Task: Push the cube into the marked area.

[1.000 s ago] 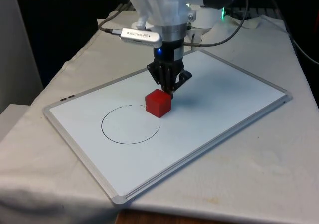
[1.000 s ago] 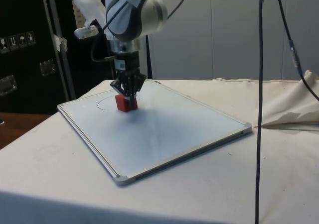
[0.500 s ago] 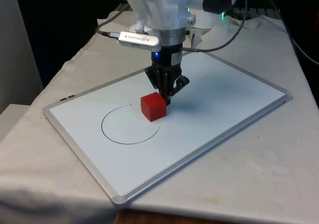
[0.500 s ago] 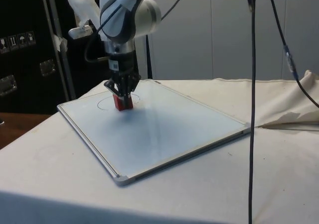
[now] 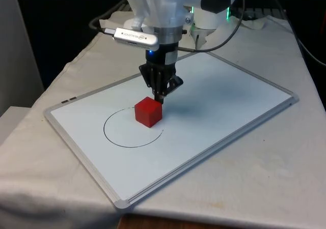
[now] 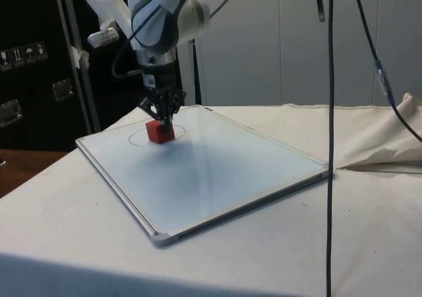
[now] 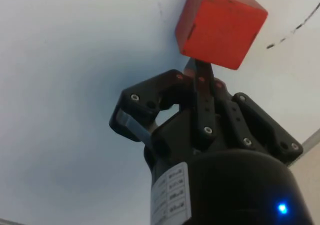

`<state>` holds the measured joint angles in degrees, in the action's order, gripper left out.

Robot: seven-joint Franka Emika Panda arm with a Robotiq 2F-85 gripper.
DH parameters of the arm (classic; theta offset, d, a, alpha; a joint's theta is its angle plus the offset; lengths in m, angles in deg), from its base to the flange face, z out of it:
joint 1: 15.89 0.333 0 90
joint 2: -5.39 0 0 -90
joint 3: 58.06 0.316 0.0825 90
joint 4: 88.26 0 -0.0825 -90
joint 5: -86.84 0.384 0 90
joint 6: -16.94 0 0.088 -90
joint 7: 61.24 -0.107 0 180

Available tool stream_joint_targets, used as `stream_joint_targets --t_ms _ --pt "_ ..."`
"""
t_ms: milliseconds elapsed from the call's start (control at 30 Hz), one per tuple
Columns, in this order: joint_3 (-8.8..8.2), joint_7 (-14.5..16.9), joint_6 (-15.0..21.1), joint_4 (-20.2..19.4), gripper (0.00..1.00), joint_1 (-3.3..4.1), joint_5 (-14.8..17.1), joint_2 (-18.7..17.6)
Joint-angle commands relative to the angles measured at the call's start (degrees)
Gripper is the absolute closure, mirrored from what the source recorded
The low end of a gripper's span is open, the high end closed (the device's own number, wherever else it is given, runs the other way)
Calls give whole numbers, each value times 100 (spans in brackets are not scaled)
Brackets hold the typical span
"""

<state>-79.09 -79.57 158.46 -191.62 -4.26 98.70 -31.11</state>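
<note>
Hand-drawn circle (image 5: pixel 133 128) on a whiteboard (image 5: pixel 229 102) over the clothed worktop, red cube (image 5: pixel 148 111) just inside the ring near two o'clock, end effector (image 5: pixel 159 97) pinched narrow, tips touching the cube's far side

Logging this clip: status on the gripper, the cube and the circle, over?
Gripper shut, tips against the red cube. Cube on the whiteboard, straddling the drawn circle line, mostly inside. Nothing in the way.
</note>
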Motion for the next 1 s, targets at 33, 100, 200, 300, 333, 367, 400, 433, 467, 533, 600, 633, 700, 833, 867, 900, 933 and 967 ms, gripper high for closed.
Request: stream_joint_targets --t_ms 33,100,200,300,333,367,400,433,467,533,600,633,700,833,867,900,933,967 --pt "-69 -132 -80 138 100 29 -92 -97" --pt "-80 -218 -126 281 100 23 -155 -183" --pt "-69 -246 -183 453 100 0 -138 -281" --pt "-80 -275 -229 579 100 -6 -132 -350" --pt "-86 -286 -246 630 100 -6 -132 -384" --pt "-92 -321 -275 739 100 -11 -132 -447" --pt "-97 -338 -292 791 100 -17 -132 -481" --pt "-109 -350 -304 837 100 -17 -126 -510" --pt "-120 -367 -321 877 100 -17 -132 -539" --pt "-126 -355 -298 888 100 -11 -126 -544" --pt "-178 -424 -407 1026 100 0 -149 -602" --pt "-195 -424 -435 1037 100 11 -155 -579" --pt "-218 -430 -481 1049 100 29 -155 -533" --pt "-195 -401 -510 1100 100 17 -126 -527" --pt "-206 -458 -561 1066 100 74 -138 -430" --pt "-201 -476 -602 1066 100 97 -138 -367" --pt "-201 -481 -613 1066 100 109 -138 -344" --pt "-201 -487 -630 1066 100 120 -132 -321"
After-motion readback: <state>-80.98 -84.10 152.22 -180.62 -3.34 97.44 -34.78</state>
